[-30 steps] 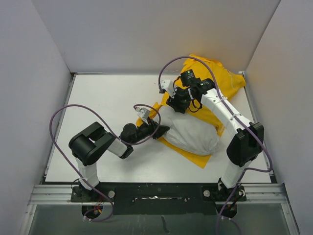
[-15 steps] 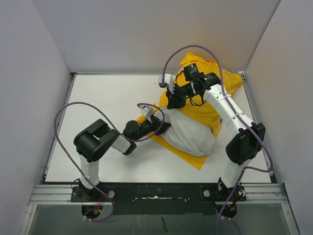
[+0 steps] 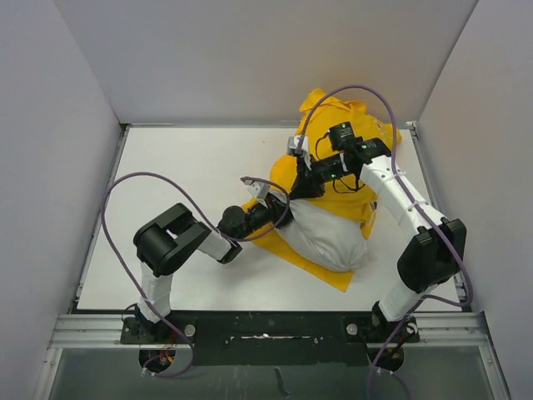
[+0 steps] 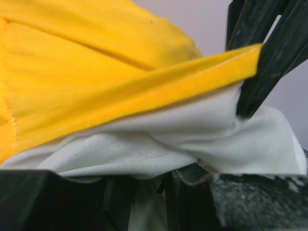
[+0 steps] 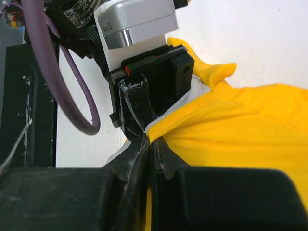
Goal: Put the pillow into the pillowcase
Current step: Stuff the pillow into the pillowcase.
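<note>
The white pillow (image 3: pixel 329 235) lies right of the table's middle, its right part uncovered on the yellow pillowcase (image 3: pixel 350 133), whose lower layer sticks out beneath it. My left gripper (image 3: pixel 280 213) is shut on the pillow's left end; the left wrist view shows white cloth (image 4: pixel 144 149) between its jaws (image 4: pixel 163 192), with the yellow hem (image 4: pixel 144 91) stretched above. My right gripper (image 3: pixel 301 185) is shut on the pillowcase's upper hem (image 5: pixel 166 127), held just above the left gripper, whose body (image 5: pixel 149 91) fills the right wrist view. The printed face is hidden.
White walls close in the table at the back, left and right; the pillowcase is bunched against the back right corner. Purple cables (image 3: pixel 150 179) loop over both arms. Bare white table (image 3: pixel 183 167) lies to the left.
My right gripper has moved nearer with the hem, bunching the pillowcase at the back. My left gripper has pushed the pillow's end a little to the right.
</note>
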### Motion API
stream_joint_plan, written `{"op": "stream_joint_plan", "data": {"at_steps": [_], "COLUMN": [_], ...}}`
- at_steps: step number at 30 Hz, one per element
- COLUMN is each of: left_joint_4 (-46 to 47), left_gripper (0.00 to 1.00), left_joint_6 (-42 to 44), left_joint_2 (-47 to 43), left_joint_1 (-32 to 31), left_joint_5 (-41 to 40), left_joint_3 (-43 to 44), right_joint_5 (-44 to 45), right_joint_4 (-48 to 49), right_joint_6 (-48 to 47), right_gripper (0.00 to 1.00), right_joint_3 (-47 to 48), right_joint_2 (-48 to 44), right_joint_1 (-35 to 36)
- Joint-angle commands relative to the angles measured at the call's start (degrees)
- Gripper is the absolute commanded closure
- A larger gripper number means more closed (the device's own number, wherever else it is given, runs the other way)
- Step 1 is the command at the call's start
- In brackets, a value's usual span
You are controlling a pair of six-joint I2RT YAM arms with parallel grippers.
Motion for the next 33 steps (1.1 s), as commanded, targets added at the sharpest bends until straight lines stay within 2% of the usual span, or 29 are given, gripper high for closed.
{"op": "stream_joint_plan", "data": {"at_steps": [1, 2, 5, 8, 10, 13, 16, 18, 21, 24, 28, 31, 33], "left_joint_4": [5.98, 5.91, 5.96, 5.89, 5.89, 5.84, 3.97, -0.64, -12.46, -23.55, -35.37, -37.37, -36.06], "left_gripper": [0.74, 0.72, 0.56, 0.38, 0.31, 0.24, 0.22, 0.21, 0.18, 0.17, 0.15, 0.07, 0.07], "left_joint_6": [-2.91, -3.4, -3.4, -3.05, -4.94, -7.59, -10.5, -12.33, -13.3, -12.19, -11.79, -18.02, -23.7], "left_joint_2": [8.68, 9.92, 9.16, 5.55, 2.7, -2.86, -8.3, -12.22, -19.35, -27.15, -38.28, -44.67, -46.0], "left_joint_1": [1.07, 1.15, 1.16, 1.84, 3.38, 4.64, 5.59, 6.66, 8.01, 8.71, 8.98, 9.39, 9.27], "left_joint_5": [-10.87, -11.16, -13.51, -14.54, -12.69, -8.74, -4.96, -1.27, 3.25, 5.84, 6.46, 7.01, 7.63], "left_joint_3": [4.68, 5.85, 5.06, 0.53, -3.22, -10.88, -16.87, -19.17, -20.75, -21.42, -22.48, -24.39, -25.34], "right_joint_5": [-10.53, -7.56, -1.7, -1.21, -1.14, -0.63, -1.09, -2.18, -3.8, -3.98, 2.78, 8.74, 10.66], "right_joint_4": [1.63, 1.22, -0.71, -1.44, -3.46, -6.66, -9.65, -11.51, -11.4, -4.19, 6.12, 10.32, 12.12], "right_joint_6": [6.57, 5.59, 3.03, 0.98, -1.12, -2.99, -4.97, -7.14, -9.32, -5.17, 0.51, 2.28, 3.01], "right_gripper": [1.0, 1.0, 0.98, 0.87, 0.8, 0.68, 0.53, 0.46, 0.37, 0.35, 0.36, 0.45, 0.52], "right_joint_3": [-5.57, -6.29, -7.83, -9.1, -8.21, -4.68, -0.93, 0.26, -2.06, -8.95, -18.56, -23.61, -25.47], "right_joint_2": [-2.16, -1.59, -1.13, -2.88, -3.82, -5.52, -8.13, -10.17, -14.19, -20.42, -25.91, -27.23, -27.01], "right_joint_1": [-1.39, -1.22, -0.57, -0.03, 0.42, -0.15, -1.64, -3.29, -8.31, -15.66, -22.77, -23.4, -23.51]}}
